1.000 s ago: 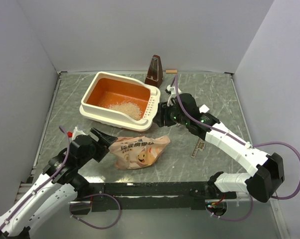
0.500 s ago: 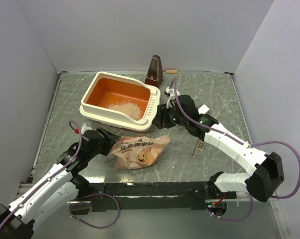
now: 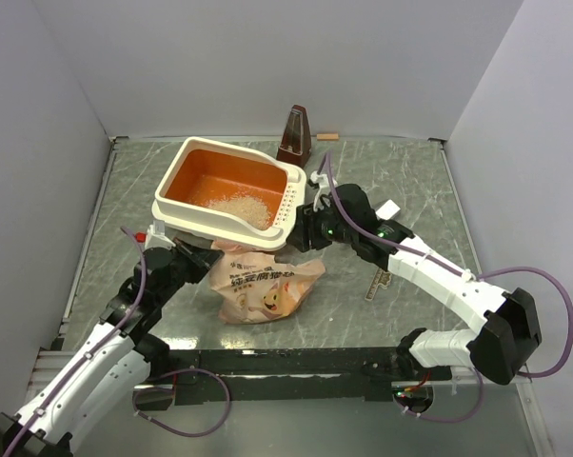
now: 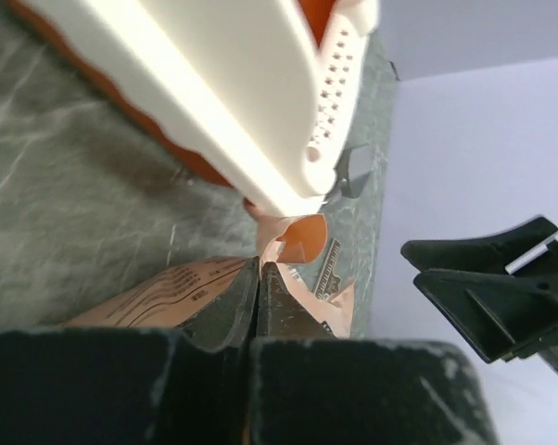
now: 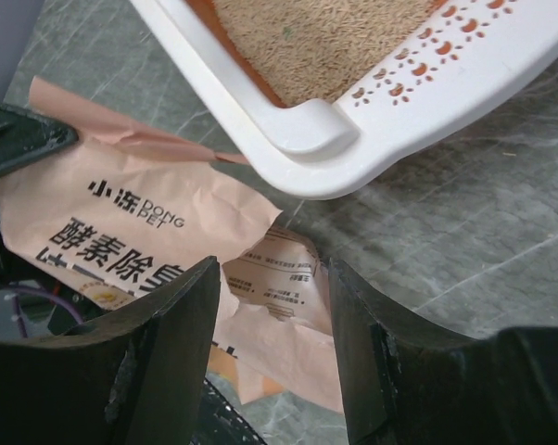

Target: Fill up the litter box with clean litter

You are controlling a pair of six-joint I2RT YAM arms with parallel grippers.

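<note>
1. L gripper [image 3: 203, 259], lower left of top view: fingers [image 4: 234, 311] pressed tight together, pinching top-left edge of crinkled tan paper bag w/ cartoon + Chinese print [image 3: 267, 286].
2. L wrist view, bottom centre: bag paper [image 4: 158, 292] on both sides of the closed tips.
3. R gripper [image 3: 302, 227], centre of top view: fingers [image 5: 172, 352] spread apart, nothing betw. them, hovering over bag's [image 5: 121, 213] torn upper-right corner.
4. Large rectangular cream-white plastic litter box w/ orange inside [image 3: 220, 226]: upper centre of top view, just behind bag, near corner overlapping bag's top edge. Slotted rim on side facing R gripper; same rim across top of R wrist view [image 5: 288, 139].
5. Pale off-white granular litter [image 3: 237, 207]: loose heap on box floor, close to near wall; also at top of R wrist view [image 5: 316, 37].
6. Dark brown pyramid-shaped object [image 3: 295, 135]: back centre, near box's far corner, not touching.
7. All on grey-green marbled table [image 3: 410, 171].
</note>
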